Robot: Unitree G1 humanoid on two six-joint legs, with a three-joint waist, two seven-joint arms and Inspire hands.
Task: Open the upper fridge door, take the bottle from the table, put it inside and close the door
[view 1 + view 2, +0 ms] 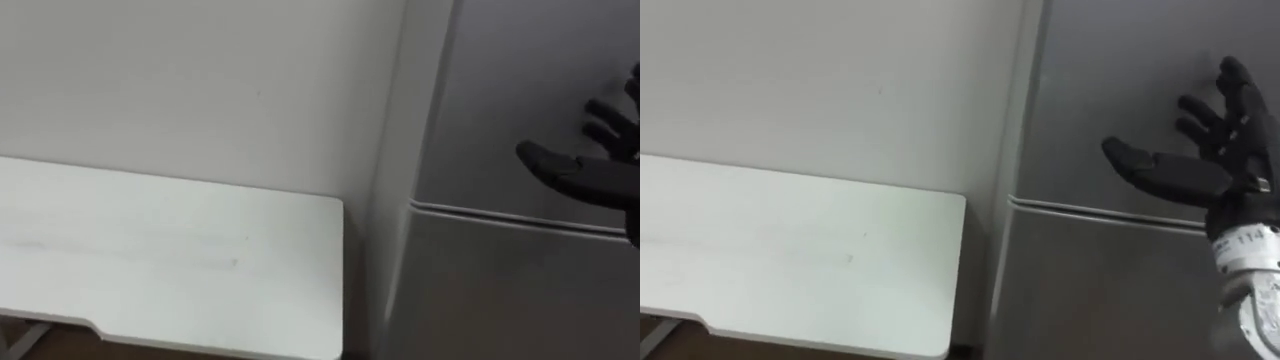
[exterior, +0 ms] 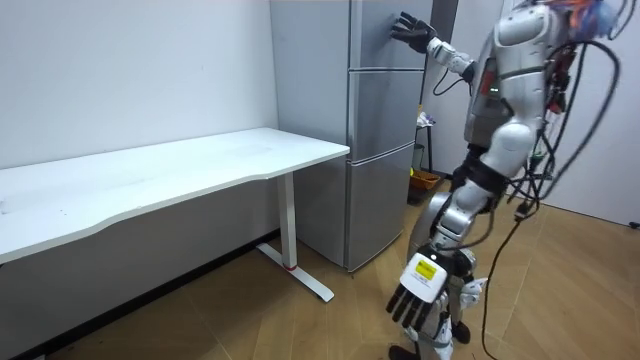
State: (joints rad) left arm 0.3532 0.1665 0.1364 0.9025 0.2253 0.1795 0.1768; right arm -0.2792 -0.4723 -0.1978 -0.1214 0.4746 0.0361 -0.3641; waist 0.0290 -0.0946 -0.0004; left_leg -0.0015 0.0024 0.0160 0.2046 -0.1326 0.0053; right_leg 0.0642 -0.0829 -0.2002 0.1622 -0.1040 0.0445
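Observation:
A tall grey fridge (image 2: 375, 120) stands against the wall, all three doors closed. A seam (image 1: 1090, 212) divides its upper door (image 1: 1110, 80) from the middle one. My right hand (image 1: 1200, 170) is raised in front of the upper door, open with fingers spread and nothing in it. It is close to the door face, but I cannot tell whether it touches. In the room view the right hand (image 2: 408, 28) is high on the door, and my left hand (image 2: 420, 295) hangs low at my side, fingers relaxed and empty. I stand just in front of the fridge.
A long white table (image 1: 150, 250) stands against the wall, immediately left of the fridge, with a narrow gap between them. In the room view, small items (image 2: 425, 180) lie on the wooden floor past the fridge.

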